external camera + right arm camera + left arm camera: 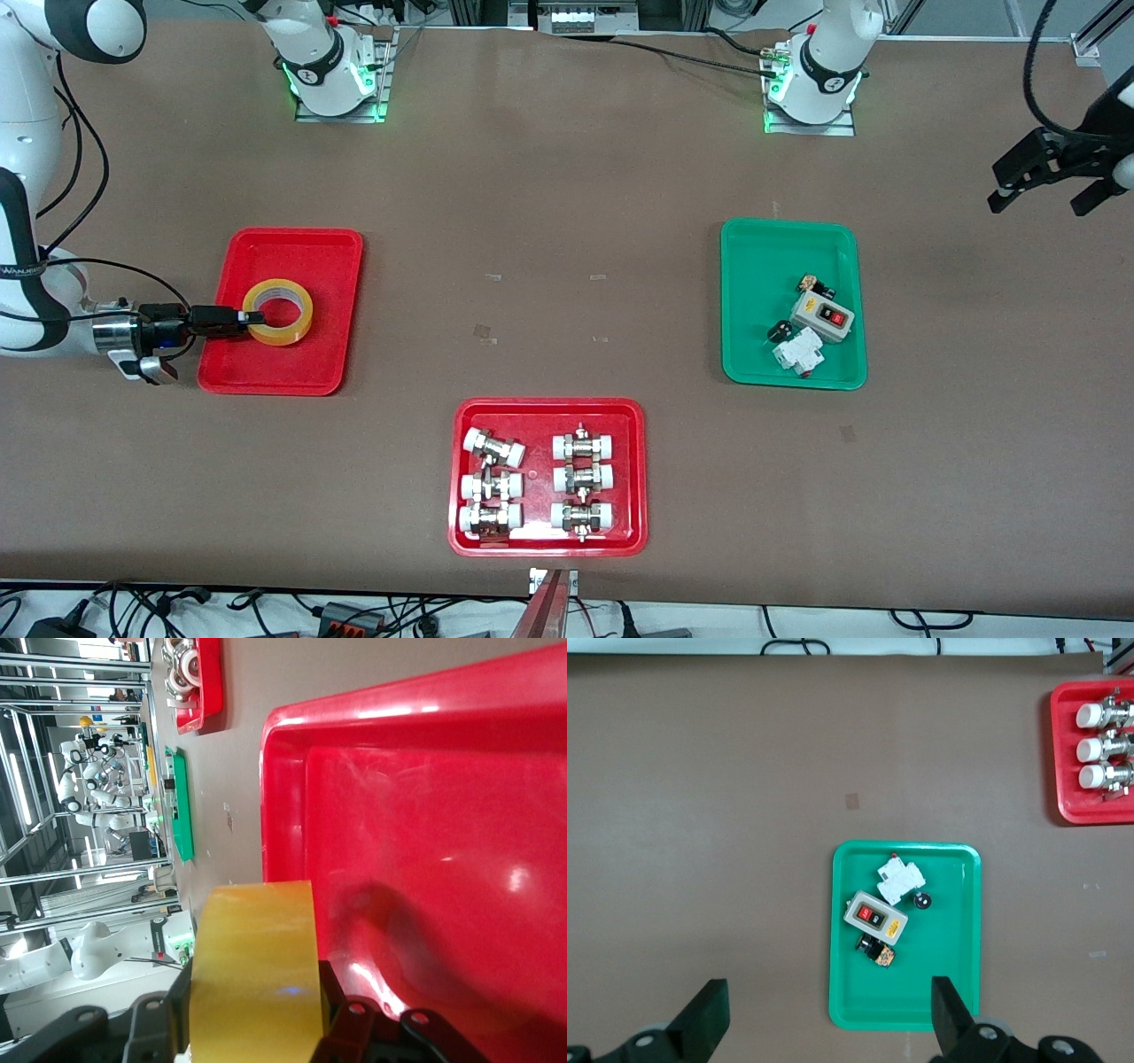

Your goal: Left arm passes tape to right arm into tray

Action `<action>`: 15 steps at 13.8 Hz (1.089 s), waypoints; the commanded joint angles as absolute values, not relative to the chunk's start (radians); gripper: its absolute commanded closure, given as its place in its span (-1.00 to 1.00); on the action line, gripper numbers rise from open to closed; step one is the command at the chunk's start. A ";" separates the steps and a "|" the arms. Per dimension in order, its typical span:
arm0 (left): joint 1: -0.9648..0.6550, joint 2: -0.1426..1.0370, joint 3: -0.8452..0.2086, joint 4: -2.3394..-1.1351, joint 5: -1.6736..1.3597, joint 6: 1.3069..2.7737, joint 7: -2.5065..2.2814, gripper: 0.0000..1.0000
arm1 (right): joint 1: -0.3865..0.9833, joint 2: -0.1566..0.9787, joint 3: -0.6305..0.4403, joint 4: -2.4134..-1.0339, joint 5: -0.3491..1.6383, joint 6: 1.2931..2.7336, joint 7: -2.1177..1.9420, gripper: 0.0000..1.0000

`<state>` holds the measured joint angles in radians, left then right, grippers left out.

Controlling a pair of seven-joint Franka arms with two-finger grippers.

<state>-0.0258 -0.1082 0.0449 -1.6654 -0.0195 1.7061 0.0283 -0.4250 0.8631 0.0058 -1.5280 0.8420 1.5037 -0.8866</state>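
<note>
Over tray point(337, 266), tape point(278, 311) in right gripper point(248, 317)

Green tray point(744, 301) of switches; red tray point(462, 478) of fittings.

Yellow tape point(278, 311); glossy red tray point(292, 248); green tray point(753, 257).

Bare tabletop point(567, 221) lies between the red tray point(337, 266) and the green tray point(753, 257); passage there is unobstructed. Nearer the camera, the tray of fittings point(633, 470) blocks the centre. The right end effector point(251, 317) and tape point(278, 311) occupy the red tray's middle. The left end effector point(1048, 194) hangs over bare tabletop past the green tray.
</note>
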 commanded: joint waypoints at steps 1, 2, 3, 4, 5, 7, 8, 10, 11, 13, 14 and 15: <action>-0.038 0.059 0.054 -1.449 0.005 1.619 0.020 -1.00 | -0.440 0.880 0.021 -1.520 0.848 1.502 -0.928 0.24; -0.026 0.093 0.049 -1.409 0.005 1.597 0.020 -1.00 | -0.439 0.882 0.021 -1.520 0.848 1.508 -0.928 -0.31; -0.015 0.115 0.034 -1.391 0.002 1.591 0.017 -1.00 | -0.436 0.882 0.021 -1.520 0.848 1.512 -0.927 -0.99; 0.000 0.120 0.006 -1.391 0.005 1.592 0.015 -1.00 | -0.436 0.882 0.021 -1.520 0.848 1.513 -0.925 -1.00; 0.020 0.118 -0.020 -1.402 0.005 1.597 0.015 -1.00 | -0.436 0.882 0.021 -1.520 0.848 1.514 -0.925 -1.00; 0.023 0.111 -0.023 -1.410 0.005 1.589 0.014 -1.00 | -0.433 0.876 0.021 -1.513 0.841 1.531 -0.928 -1.00; 0.023 0.080 -0.023 -1.443 0.005 1.589 0.017 -1.00 | -0.430 0.874 0.021 -1.505 0.830 1.532 -0.928 -1.00; 0.026 0.002 -0.023 -1.544 0.005 1.617 0.018 -1.00 | -0.428 0.873 0.021 -1.491 0.815 1.537 -0.928 -1.00; 0.026 -0.009 -0.023 -1.554 0.005 1.618 0.018 -1.00 | -0.425 0.868 0.021 -1.490 0.802 1.548 -0.928 -1.00; 0.026 -0.018 -0.023 -1.559 0.005 1.615 0.029 -1.00 | -0.422 0.851 0.023 -1.489 0.789 1.577 -0.928 -1.00; 0.026 -0.015 -0.023 -1.555 0.006 1.615 0.029 -1.00 | -0.420 0.845 0.023 -1.489 0.788 1.585 -0.928 -1.00; 0.026 -0.014 -0.023 -1.554 0.005 1.614 0.028 -1.00 | -0.420 0.844 0.025 -1.489 0.782 1.597 -0.928 -1.00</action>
<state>0.0121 0.0076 -0.0048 -1.5257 -0.0191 1.6093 0.0237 -0.4170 0.8667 0.0138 -1.4838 0.8041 1.5754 -0.9133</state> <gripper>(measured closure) 0.000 0.000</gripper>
